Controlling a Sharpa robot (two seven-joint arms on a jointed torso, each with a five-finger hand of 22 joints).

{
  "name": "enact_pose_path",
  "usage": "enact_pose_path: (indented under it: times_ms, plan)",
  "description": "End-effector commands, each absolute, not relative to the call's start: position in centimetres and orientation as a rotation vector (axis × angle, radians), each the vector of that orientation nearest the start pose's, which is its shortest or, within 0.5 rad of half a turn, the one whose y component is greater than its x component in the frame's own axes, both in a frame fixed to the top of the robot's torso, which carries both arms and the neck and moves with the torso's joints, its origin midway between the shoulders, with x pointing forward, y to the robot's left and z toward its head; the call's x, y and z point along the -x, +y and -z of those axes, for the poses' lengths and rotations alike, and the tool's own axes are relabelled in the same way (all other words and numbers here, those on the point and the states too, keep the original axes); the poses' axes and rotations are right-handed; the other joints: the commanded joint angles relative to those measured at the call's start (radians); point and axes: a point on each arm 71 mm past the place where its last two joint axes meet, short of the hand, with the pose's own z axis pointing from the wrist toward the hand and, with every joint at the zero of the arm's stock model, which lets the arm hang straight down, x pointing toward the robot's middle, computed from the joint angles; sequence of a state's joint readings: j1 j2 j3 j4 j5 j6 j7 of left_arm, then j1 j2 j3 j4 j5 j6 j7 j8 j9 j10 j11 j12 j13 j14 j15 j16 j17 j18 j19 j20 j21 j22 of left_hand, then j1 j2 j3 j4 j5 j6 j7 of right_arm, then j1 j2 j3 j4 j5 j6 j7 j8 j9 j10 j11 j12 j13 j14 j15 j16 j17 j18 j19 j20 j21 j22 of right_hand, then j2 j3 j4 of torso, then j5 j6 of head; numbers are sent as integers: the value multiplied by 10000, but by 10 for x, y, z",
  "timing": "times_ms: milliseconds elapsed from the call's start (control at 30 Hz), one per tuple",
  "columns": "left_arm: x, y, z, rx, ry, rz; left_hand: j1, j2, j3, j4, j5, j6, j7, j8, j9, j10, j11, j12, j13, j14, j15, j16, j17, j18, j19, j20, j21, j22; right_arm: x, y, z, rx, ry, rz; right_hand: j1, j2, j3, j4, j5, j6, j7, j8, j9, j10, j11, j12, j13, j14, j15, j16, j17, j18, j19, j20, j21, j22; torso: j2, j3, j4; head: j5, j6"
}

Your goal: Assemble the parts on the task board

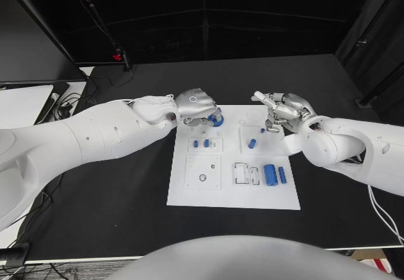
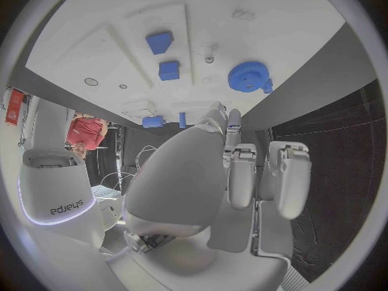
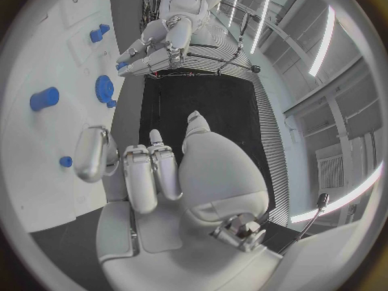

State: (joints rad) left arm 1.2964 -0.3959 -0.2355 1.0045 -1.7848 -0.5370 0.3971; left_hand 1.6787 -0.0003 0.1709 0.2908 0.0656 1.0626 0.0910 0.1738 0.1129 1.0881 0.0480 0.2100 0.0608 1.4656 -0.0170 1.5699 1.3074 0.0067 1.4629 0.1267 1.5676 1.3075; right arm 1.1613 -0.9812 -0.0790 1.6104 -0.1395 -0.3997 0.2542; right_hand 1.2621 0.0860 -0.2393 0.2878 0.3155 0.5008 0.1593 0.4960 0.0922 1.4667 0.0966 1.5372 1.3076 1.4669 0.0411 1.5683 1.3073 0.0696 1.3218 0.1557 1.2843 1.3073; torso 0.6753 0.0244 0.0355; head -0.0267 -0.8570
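I see the toothed blue gear (image 1: 216, 121) on the flat white task board (image 1: 233, 192) — my left hand (image 1: 194, 105) hovers over it, fingers curled, grip unclear. My right hand (image 1: 285, 112) is spread, holding nothing.

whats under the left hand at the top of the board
A blue gear sits on the task board just below the left hand; the left wrist view shows it whole. From the head view the hand covers part of it, so any contact stays unclear.
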Motion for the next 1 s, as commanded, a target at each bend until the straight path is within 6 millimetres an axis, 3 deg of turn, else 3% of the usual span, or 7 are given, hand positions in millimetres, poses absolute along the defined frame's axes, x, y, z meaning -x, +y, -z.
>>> enact_pose_path:
  times_ms: [33, 233, 400, 833, 1000]
  plan:
    - [-528, 92, 201, -9834, 12253, 7528, -131, -12, 66, 26, 48, 346, -52, -34, 121, 18, -29, -59, -12, 1051, -64, 9, 2634, -67, 1079, -68, 32, 2633, -459, -255, 209, -11167, 15592, -12860, -24, 99, -57, -10, 18, -68, 276, 49, -11, 283, 95, 8, 2057, 1039, 89, 25, 2635, 128, -25, 36, -21, 1449, -2, 8, 10, 23, 7]
    - [-527, 109, 202, -9649, 12555, 7347, -227, -46, 121, 33, 21, 329, -47, -81, 115, 6, -8, -168, -11, 1051, -55, 9, 2634, -67, 1079, -71, 32, 2633, -459, -255, 209, -11162, 15579, -12861, -24, 99, -60, -11, 20, -79, 277, 53, -14, 287, 93, 10, 2059, 1039, 89, 25, 2635, 129, -28, 36, -25, 1448, 0, -17, -22, 84, -14]
    - [-525, 116, 203, -9613, 12835, 7308, -266, -37, 158, 32, 15, 338, -52, -92, 116, 27, -12, -200, -8, 1051, -53, 9, 2634, -67, 1079, -72, 32, 2633, -459, -256, 209, -11171, 15569, -12837, -24, 99, -60, -11, 20, -79, 277, 53, -14, 287, 93, 10, 2059, 1039, 89, 25, 2635, 129, -28, 36, -25, 1448, 2, -10, -18, 101, -25]
    - [-530, 113, 210, -9698, 13467, 7162, -308, -20, 324, 25, 2, 288, -32, -166, 102, 31, 5, -332, -9, 1051, -30, 9, 2634, -67, 1079, -75, 32, 2633, -459, -256, 209, -11165, 15589, -12862, -22, 100, -64, -13, 26, -98, 278, 59, -19, 276, 92, 5, 2051, 1039, 87, 25, 2635, 128, -23, 37, -21, 1451, 11, -19, -33, 104, -50]
    - [-531, 111, 214, -9813, 13804, 7160, -336, -30, 342, 29, -1, 283, -19, -177, 101, 39, 19, -351, -7, 1051, -11, 9, 2634, -67, 1079, -76, 32, 2633, -459, -255, 209, -11160, 15589, -12873, -22, 100, -64, -13, 26, -98, 278, 59, -19, 276, 92, 5, 2051, 1039, 87, 25, 2635, 128, -23, 37, -21, 1451, -3, 2, -29, 140, -61]
